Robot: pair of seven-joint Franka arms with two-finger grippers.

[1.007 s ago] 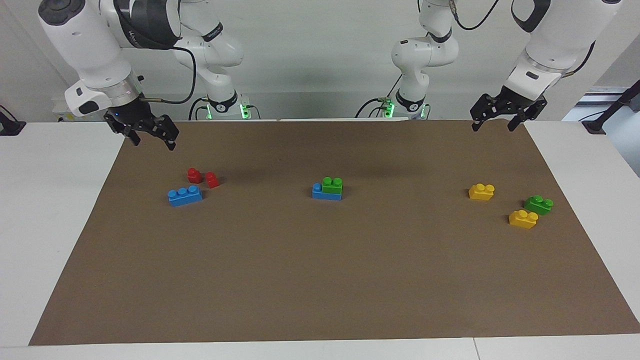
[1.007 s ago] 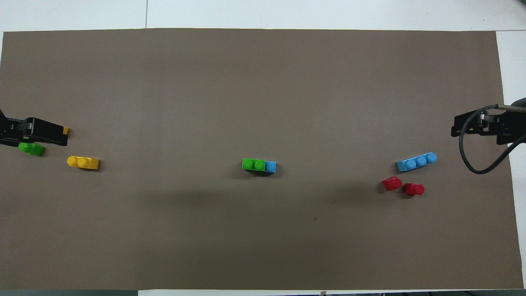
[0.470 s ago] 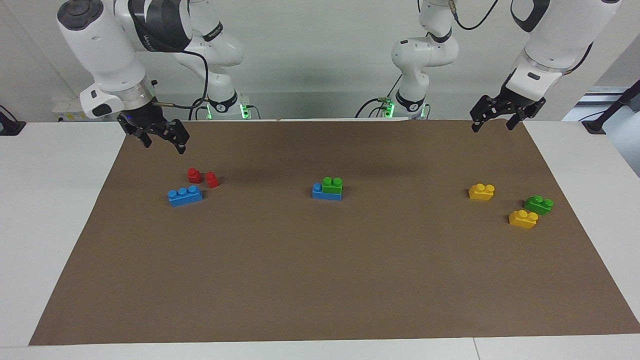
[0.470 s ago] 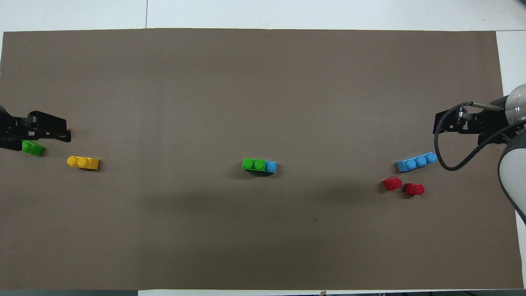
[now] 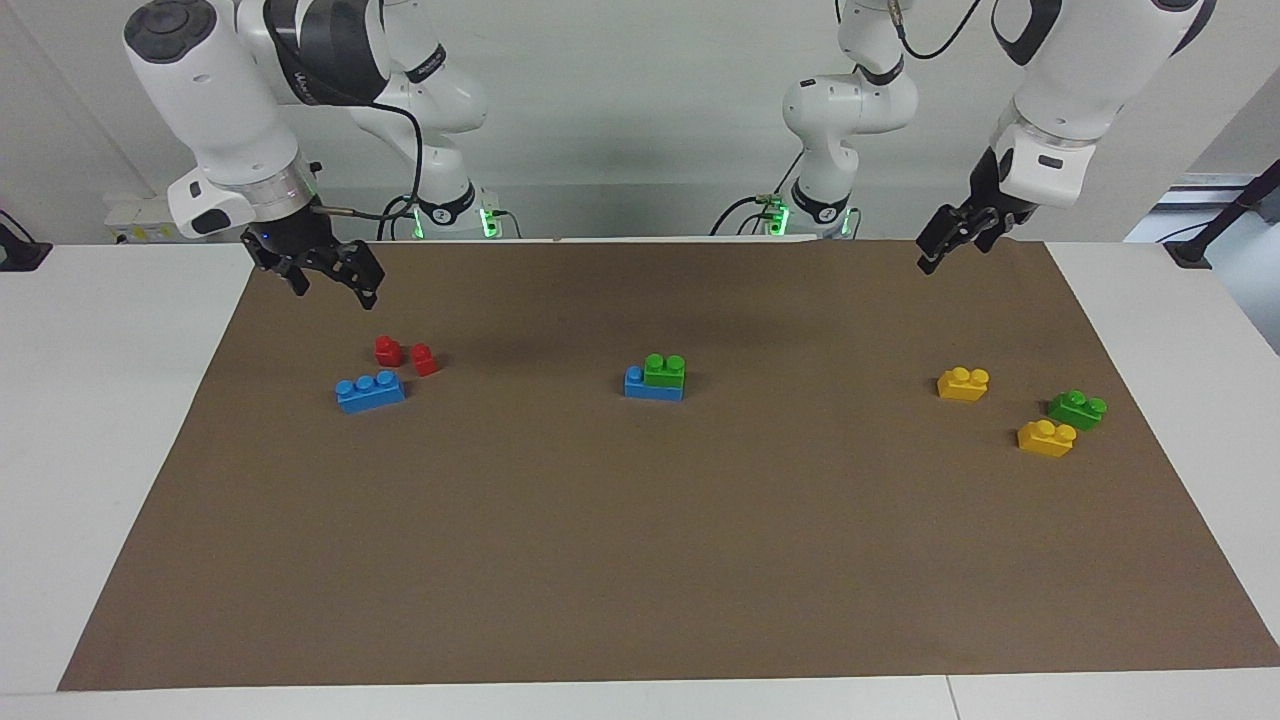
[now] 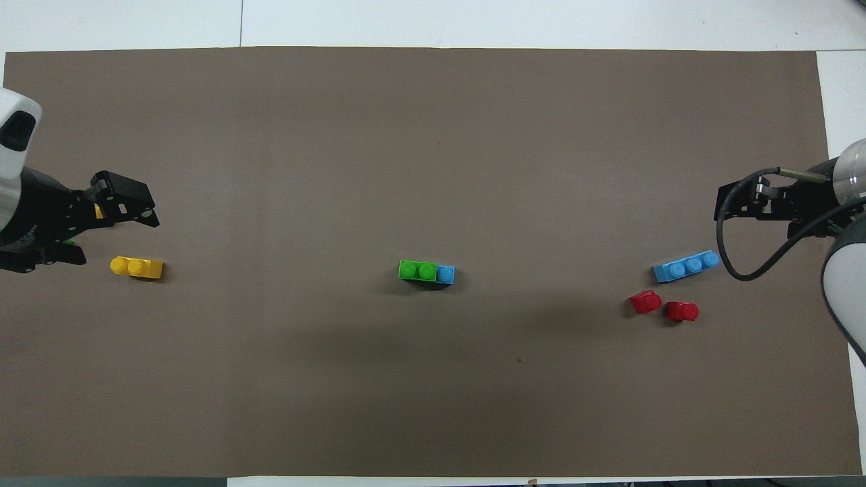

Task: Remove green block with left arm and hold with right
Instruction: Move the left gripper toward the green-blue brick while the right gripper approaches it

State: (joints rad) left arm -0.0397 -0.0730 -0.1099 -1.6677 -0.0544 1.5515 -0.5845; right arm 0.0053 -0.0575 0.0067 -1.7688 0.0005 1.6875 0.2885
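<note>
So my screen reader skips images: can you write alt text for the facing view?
A small green plastic two-stud brick sits stacked on a blue plastic brick mid-mat. The left gripper and the open right gripper hover empty near the robots' edge of the brown mat.

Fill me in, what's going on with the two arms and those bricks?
Nothing is gripped yet. The green block sits stacked on a blue brick mid-mat. The left gripper hangs in the air over the mat's edge at its own end, the right gripper over the mat near the edge at its own end. Both are open and empty. A second green brick lies loose by the yellow bricks.
</note>
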